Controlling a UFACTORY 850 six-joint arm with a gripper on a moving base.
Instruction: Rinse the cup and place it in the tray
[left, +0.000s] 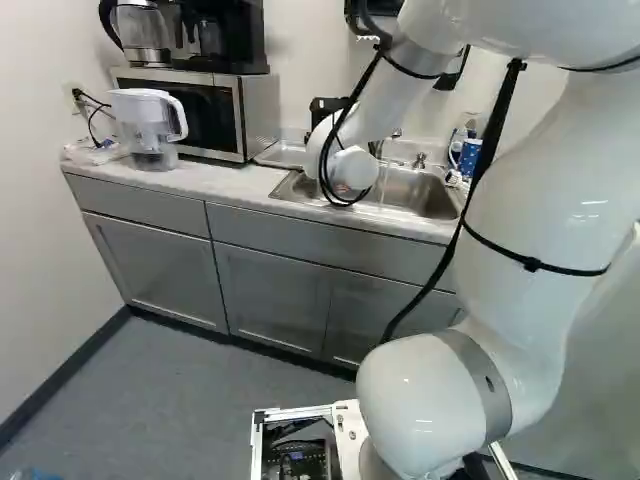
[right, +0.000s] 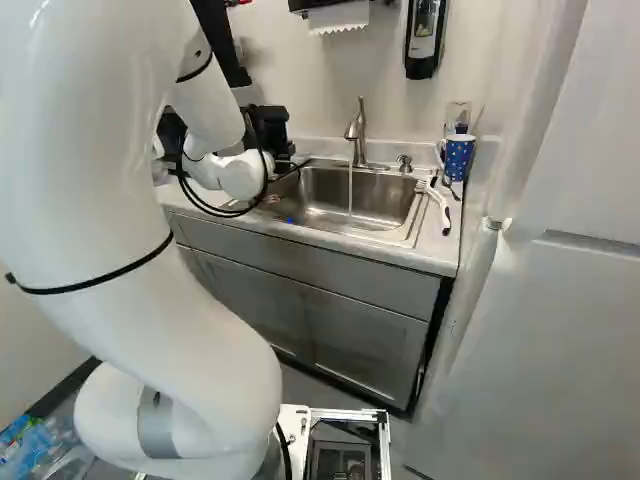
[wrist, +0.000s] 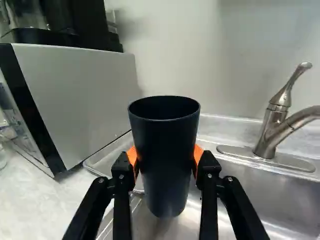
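Observation:
In the right base view a black part of my gripper (right: 268, 122) shows beyond the wrist, its fingertips hidden. The wrist view has the gripper (wrist: 165, 157) shut on a dark cup (wrist: 164, 150), orange pads against both sides. The cup is upright, mouth up, over the sink's edge beside the tray. A shallow metal tray (wrist: 111, 154) lies between the microwave and the sink (right: 385, 205). Thin running water (right: 350, 190) falls from the faucet (right: 357, 130) into the basin, to one side of the cup.
A microwave (left: 240, 115) with a coffee maker on it and a water pitcher (left: 148, 125) stand on the counter left of the sink. At the sink's right are a white-handled brush (right: 437, 205) and a blue dotted cup (right: 458, 157). A wall rises behind.

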